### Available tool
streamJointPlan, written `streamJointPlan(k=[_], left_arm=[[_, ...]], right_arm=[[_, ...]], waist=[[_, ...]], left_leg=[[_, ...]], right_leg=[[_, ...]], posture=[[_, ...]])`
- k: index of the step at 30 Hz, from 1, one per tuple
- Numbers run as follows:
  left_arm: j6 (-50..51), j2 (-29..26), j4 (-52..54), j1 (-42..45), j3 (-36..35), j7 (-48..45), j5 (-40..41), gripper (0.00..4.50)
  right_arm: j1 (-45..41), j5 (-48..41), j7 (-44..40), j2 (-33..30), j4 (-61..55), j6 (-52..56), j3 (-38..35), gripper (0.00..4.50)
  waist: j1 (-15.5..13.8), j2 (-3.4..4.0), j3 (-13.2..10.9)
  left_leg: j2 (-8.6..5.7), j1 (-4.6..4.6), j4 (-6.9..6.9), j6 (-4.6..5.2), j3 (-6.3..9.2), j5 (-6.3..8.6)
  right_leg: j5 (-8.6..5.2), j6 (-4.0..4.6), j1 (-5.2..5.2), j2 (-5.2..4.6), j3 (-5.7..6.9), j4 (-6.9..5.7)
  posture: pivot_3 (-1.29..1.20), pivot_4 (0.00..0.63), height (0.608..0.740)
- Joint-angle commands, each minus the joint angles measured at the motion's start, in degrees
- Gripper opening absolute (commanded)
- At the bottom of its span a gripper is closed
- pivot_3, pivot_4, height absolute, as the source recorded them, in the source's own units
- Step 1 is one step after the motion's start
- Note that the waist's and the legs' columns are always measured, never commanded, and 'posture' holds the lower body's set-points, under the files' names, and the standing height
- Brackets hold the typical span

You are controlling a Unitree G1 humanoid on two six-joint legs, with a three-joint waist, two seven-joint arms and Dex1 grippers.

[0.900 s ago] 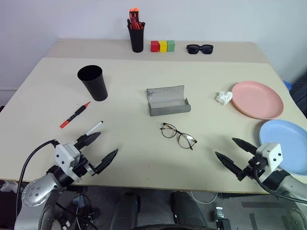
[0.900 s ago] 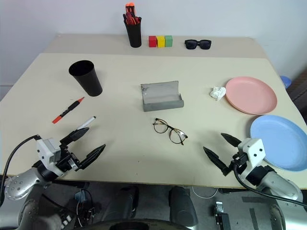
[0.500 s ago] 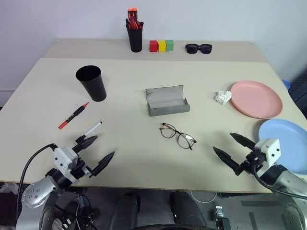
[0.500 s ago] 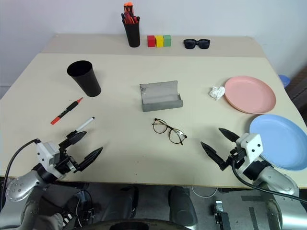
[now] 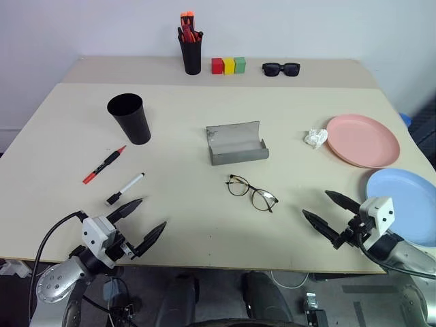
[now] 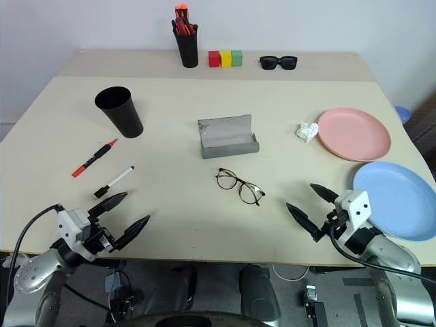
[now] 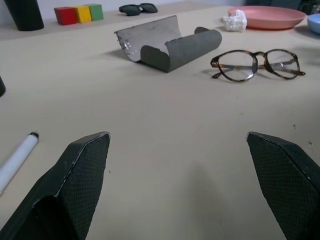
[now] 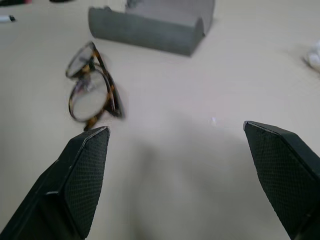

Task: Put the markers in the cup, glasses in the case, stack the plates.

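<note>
Near the front edge of the surface (image 5: 204, 122): left tool (image 5: 139, 225) and right tool (image 5: 328, 216), both spread wide, both holding nothing. Low and level, tips aimed toward the middle, likely getting ready to reach.

Just ahead of the left tool: marker with the white part (image 5: 125, 189). A bit farther: red-ended marker (image 5: 103, 164). Beyond both: black cup (image 5: 129, 118), standing up, nothing seen inside from this angle.

At the middle: grey case (image 5: 236, 144), lid open, nothing inside, waiting. Glasses (image 5: 252, 193) just in front of it, arms folded, apart from the case.

Over on the right: pink plate (image 5: 362, 140) and blue plate (image 5: 403, 206), side by side, not stacked, both bare. Little white crumpled scrap (image 5: 316, 139) just beside the pink one.

Nothing put away yet.
</note>
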State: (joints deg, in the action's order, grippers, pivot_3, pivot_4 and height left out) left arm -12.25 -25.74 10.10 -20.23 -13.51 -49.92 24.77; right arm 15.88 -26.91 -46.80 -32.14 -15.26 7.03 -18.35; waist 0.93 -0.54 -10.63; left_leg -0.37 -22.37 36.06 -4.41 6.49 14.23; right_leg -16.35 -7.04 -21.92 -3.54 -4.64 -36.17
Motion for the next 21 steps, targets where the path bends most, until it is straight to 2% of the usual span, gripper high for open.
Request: streamJointPlan(k=[1, 5, 8, 10, 14, 17, 21], left_arm=[[-0.83, 0.68, 1.23, 1.09, -2.98, 3.13, 1.09, 4.5], [4.41, 2.76, 2.16, 7.77, -5.6, 13.26, 2.77, 4.5], [12.99, 3.18, 2.1, 16.32, -8.76, 24.24, 5.05, 4.5], [15.94, 3.01, 1.92, 19.86, -9.2, 27.82, 4.21, 4.5], [24.3, -1.3, 2.69, 23.61, -5.24, 32.8, -4.25, 4.5], [29.84, -4.52, 4.2, 24.05, -3.01, 36.5, -10.84, 4.5], [36.01, -11.74, 5.7, 23.75, 1.17, 29.49, -12.34, 4.5]], right_arm=[[-0.94, 0.1, 0.12, -0.85, -2.65, 0.54, 0.7, 4.39], [-8.09, -0.67, 0.83, -1.63, -2.6, 1.99, 1.87, 4.39], [-15.58, -0.49, -2.7, -2.83, -1.45, 2.07, 5.32, 4.39], [-20.33, 0.15, -5.95, -3.49, 0.53, 1.54, 8.38, 4.39], [-31.69, -0.33, -12.56, -2.76, 5.34, 2.18, 15.0, 4.39], [-34.83, 0.74, -16.68, -2.86, 7.14, 1.26, 18.71, 4.39], [-35.56, 1.84, -19.41, -2.64, 9.36, 0.78, 21.43, 4.39]], waist=[[-0.23, -0.02, -0.01], [-0.14, -0.02, -0.02], [-0.02, -0.05, -0.05], [0.27, -0.06, -0.03], [0.59, -0.06, -0.06], [0.32, -0.08, -0.07], [-0.04, -0.13, -0.11]], left_leg=[[0.0, -0.01, 0.0, 0.0, 0.0, 0.0], [-0.01, -0.02, 0.05, 0.0, 0.01, 0.0], [-0.01, 0.04, 0.16, 0.0, 0.06, -0.02], [0.0, 0.1, 0.15, -0.01, 0.12, -0.04], [0.0, 0.01, 0.0, -0.01, 0.11, -0.04], [0.0, -0.08, -0.12, -0.01, 0.13, -0.04], [0.0, -0.12, -0.17, -0.01, 0.14, -0.03]], right_leg=[[0.0, 0.0, 0.0, 0.0, 0.0, 0.0], [0.01, -0.02, 0.02, -0.01, 0.0, -0.01], [0.1, 0.02, 0.04, 0.06, 0.02, -0.13], [0.13, -0.02, 0.08, 0.11, 0.05, -0.19], [0.28, -0.39, -0.09, 0.11, 0.04, -0.18], [0.28, -0.39, -0.28, 0.11, 0.06, -0.24], [0.28, -0.38, -0.32, 0.1, 0.09, -0.22]], posture=[[0.0, 0.15, 0.74], [0.0, 0.15, 0.74], [0.0, 0.15, 0.74], [0.0, 0.15, 0.74], [0.0, 0.15, 0.74], [0.0, 0.15, 0.74], [0.0, 0.15, 0.74]])
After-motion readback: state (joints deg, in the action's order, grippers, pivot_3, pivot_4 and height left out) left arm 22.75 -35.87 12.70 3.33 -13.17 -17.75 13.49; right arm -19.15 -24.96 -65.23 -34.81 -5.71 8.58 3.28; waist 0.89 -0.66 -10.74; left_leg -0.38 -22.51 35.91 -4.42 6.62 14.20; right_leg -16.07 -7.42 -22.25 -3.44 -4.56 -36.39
